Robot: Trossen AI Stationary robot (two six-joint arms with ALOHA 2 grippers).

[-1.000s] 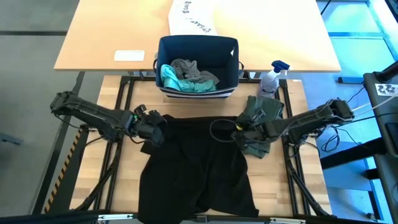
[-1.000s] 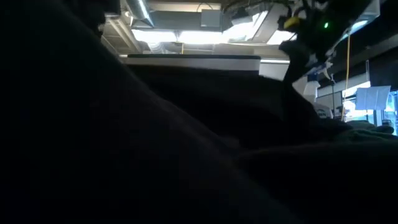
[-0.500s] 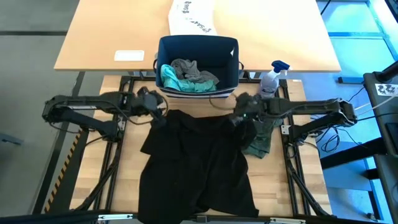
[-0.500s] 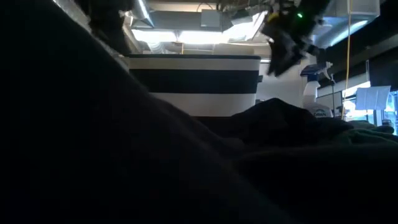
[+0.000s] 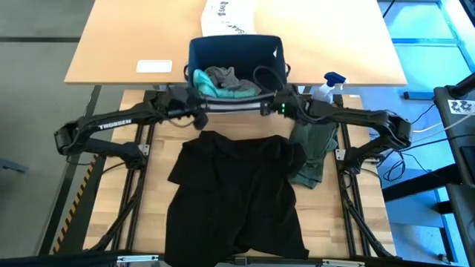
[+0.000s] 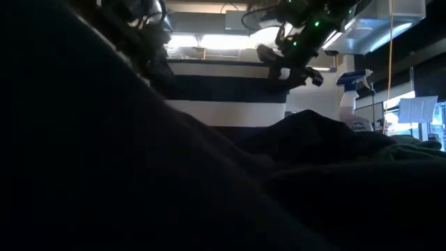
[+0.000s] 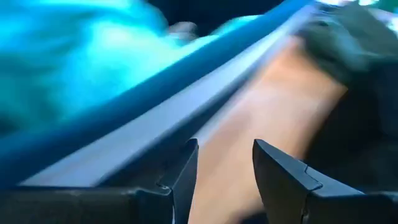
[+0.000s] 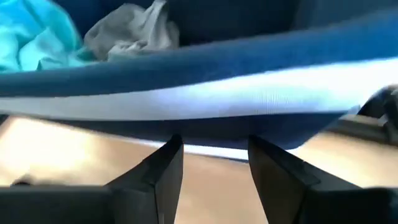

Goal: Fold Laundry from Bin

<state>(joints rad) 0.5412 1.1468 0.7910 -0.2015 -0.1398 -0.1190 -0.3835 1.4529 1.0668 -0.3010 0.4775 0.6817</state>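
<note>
The bin [image 5: 194, 55], navy with white stripes, stands at the table's far middle and holds a teal piece [image 5: 204, 80] and a grey piece [image 5: 223, 74]. A black T-shirt [image 5: 234, 193] lies spread on the table in front of it. An olive-green piece [image 5: 312, 152] lies at the T-shirt's right. My left gripper [image 5: 199, 119] and my right gripper [image 5: 266, 108] hover close to the bin's near wall [image 8: 249, 81], left and right of its middle. Both are open, with nothing between the fingers [image 7: 225, 146] [image 8: 212, 140]. My left gripper stands with its fingertips close before the bin's near wall; I cannot tell whether it touches it. My right gripper hangs at about rim height before the same wall [image 6: 275, 64]; whether it touches cannot be told either.
A spray bottle [image 5: 324, 90] stands right of the bin, just beyond my right arm. A tan desk behind carries a white printed box [image 5: 226, 18] and a white label [image 5: 154, 66]. The black T-shirt covers most of the table's near half.
Both grippers have gone from the black T-shirt's far corners toward the far edge and inward, up to the bin's near wall. The T-shirt's far edge was drawn a little toward the bin and now lies flat. The bin's far rim has shifted slightly toward the far edge.
</note>
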